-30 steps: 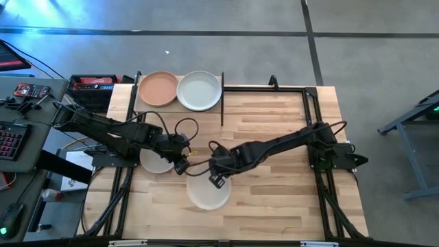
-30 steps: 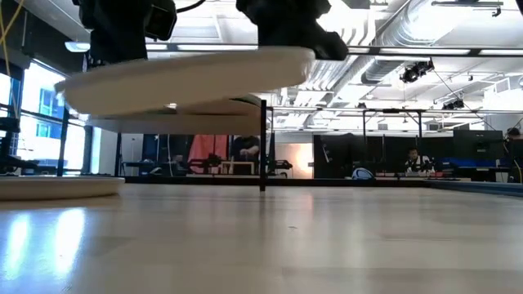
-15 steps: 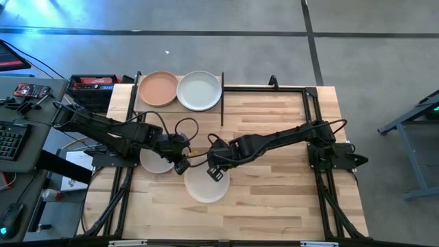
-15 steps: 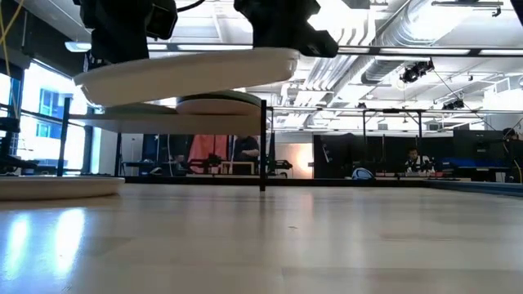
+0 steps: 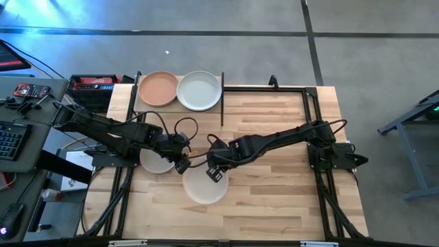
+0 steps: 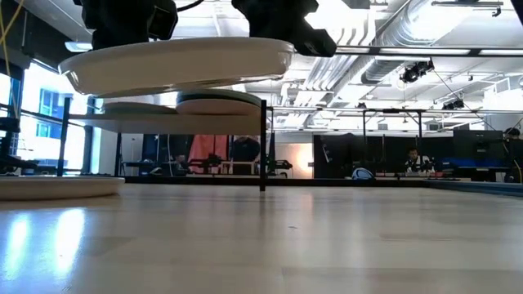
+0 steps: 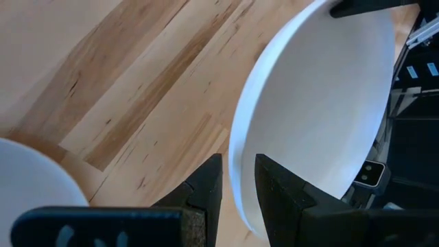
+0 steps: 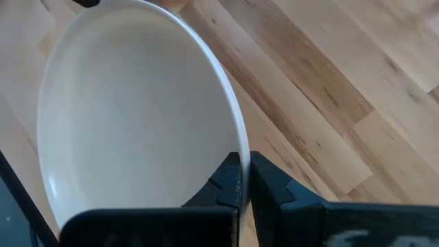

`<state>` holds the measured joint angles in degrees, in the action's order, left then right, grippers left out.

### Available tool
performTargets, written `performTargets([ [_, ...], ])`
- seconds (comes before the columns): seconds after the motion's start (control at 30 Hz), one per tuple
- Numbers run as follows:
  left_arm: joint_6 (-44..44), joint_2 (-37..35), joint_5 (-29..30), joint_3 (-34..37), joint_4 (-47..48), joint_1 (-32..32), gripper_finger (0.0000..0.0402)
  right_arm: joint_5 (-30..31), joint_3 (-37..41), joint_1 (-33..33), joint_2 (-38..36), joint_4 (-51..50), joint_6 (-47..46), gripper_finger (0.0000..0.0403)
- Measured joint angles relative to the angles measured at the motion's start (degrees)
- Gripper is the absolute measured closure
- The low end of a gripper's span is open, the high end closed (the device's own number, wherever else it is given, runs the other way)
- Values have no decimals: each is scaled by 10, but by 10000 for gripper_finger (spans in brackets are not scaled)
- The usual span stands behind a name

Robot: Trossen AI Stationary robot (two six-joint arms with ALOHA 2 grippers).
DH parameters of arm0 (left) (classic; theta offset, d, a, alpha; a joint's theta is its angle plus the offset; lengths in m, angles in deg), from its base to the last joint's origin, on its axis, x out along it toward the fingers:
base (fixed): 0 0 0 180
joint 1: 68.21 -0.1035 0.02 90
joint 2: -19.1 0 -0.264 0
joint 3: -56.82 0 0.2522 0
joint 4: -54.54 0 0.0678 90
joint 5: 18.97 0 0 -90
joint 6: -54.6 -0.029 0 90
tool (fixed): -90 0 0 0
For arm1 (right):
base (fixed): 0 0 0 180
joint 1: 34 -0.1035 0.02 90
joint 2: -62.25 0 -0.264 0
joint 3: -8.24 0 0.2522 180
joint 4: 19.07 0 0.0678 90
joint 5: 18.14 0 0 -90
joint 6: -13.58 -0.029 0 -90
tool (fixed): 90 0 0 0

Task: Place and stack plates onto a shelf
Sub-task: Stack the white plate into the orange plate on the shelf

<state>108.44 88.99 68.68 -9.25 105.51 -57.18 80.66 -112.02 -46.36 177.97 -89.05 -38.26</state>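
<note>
- Checking for readable writing: you get none on the plates, shelf or arms; whatever print the clutter off the tabletop's left edge carries is too small to read.
- Your right gripper (image 5: 214,171) is clamped tight on the rim of a cream plate (image 5: 204,186), held in the air over the middle of the tabletop (image 5: 288,185), toward the near edge.
- Your left gripper (image 5: 182,165) has its fingers (image 7: 206,189) partly apart, straddling the same plate's opposite rim; contact cannot be told.
- Low view: the cream plate (image 6: 176,65) sits near level, open side up, well clear of the wood. Round, so no long axis.
- A second pale plate (image 5: 155,161) lies flat near the tabletop's left edge, partly under your left arm.
- The shelf (image 5: 180,109) stands at the far left corner, long axis along the far edge, carrying a terracotta plate (image 5: 158,88) and a pale grey-green plate (image 5: 199,90) side by side, rims touching.
</note>
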Motion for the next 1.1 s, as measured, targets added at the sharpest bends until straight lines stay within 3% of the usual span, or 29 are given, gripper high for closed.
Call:
performTargets([
  [0.57,-4,0,1,0,3,0,329,9,-1,3,-18,16,-7,403],
  [0.9,-19,0,3,0,6,0,394,-15,-1,4,-19,20,-9,403],
  [1.1,-19,0,3,0,7,0,398,-8,-1,4,-19,20,-6,396],
])
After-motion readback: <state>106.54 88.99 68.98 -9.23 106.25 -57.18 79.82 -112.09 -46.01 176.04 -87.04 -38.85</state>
